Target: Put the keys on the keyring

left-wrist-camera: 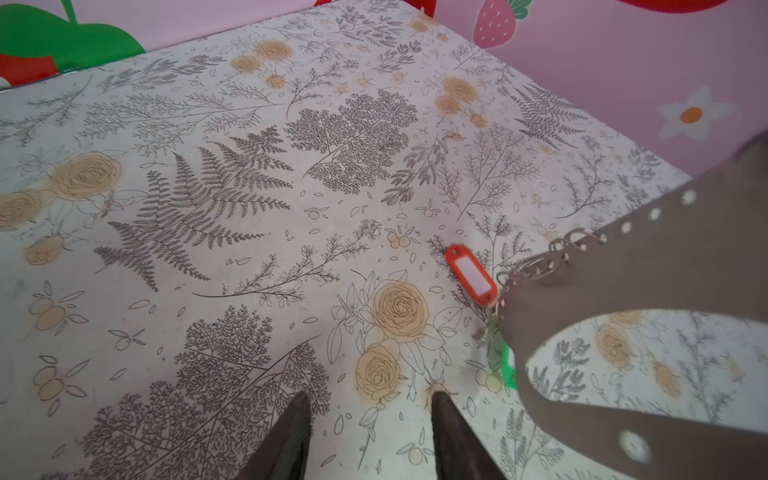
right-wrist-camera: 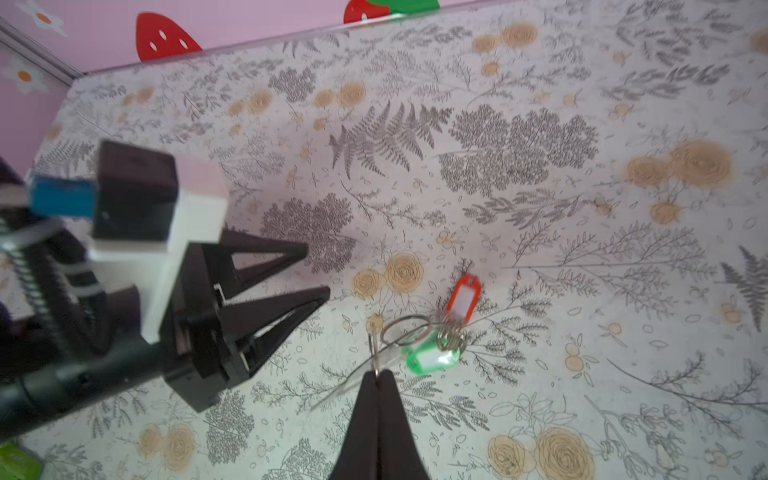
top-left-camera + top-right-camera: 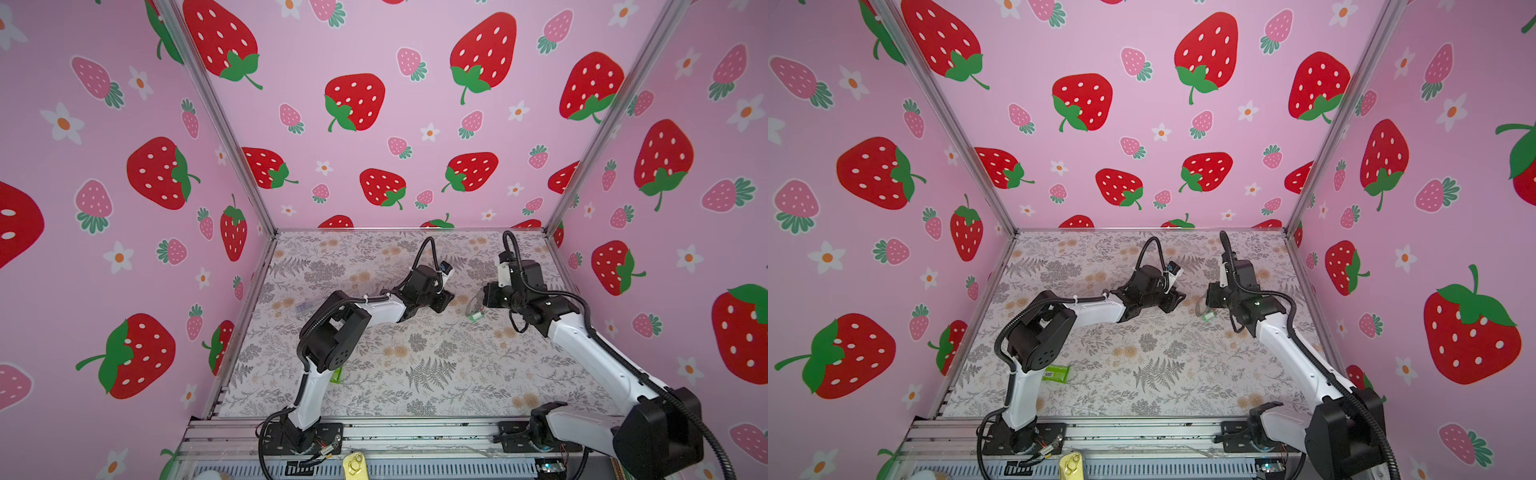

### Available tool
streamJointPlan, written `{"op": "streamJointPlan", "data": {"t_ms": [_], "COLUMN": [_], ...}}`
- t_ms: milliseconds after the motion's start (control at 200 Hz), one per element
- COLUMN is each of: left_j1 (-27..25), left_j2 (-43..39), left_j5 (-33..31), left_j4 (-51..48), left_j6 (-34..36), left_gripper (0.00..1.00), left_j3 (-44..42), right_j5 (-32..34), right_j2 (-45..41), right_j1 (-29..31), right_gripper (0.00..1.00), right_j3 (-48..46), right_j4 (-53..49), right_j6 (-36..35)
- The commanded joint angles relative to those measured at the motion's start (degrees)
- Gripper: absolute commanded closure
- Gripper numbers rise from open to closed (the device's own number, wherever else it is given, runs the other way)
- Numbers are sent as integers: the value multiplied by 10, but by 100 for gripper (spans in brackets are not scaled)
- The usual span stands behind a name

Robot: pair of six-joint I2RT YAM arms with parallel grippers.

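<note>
The red key (image 1: 471,276), an orange-red oblong tag with a white label, is lying flat on the table (image 1: 208,291). The green key (image 2: 432,357) is lying just beside it, label up. Their small rings are bunching against the keyring's silver rings (image 2: 405,330). The mauve keyring (image 1: 623,270), a strap loop dotted with pale spots, is hanging over them, partly hiding the green key.
</note>
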Motion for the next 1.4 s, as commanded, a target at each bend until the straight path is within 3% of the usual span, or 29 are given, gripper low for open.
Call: {"op": "streamJointPlan", "data": {"t_ms": [0,165,420,560,1030,1145,1396], "left_j1": [1,-6,-39,-55,-132,-143,-150], "left_j2": [-30,-36,-31,-20,44,68,97], "left_j5": [54,74,125,132,-102,-133,-131], "left_j4": [48,46,-23,-78,-163,-179,-169], "left_j6": [15,32,77,37,-79,-93,-129], "left_gripper": [49,48,47,48,53,53,56], "left_j3": [-27,-41,-15,17,111,142,164], "right_j5": [40,79,99,108,106,107,107], "right_j2": [-6,11,20,-6,-42,-46,-58], "right_j1": [-22,-91,-123,-148,-164,-164,-164], "right_gripper": [100,100,100,100,100,100,100], "right_j3": [54,87,89,56,-2,-9,-28], "right_j4": [12,96,158,165,159,158,156], "right_j6": [-49,-119,-152,-156,-160,-166,-170]}}
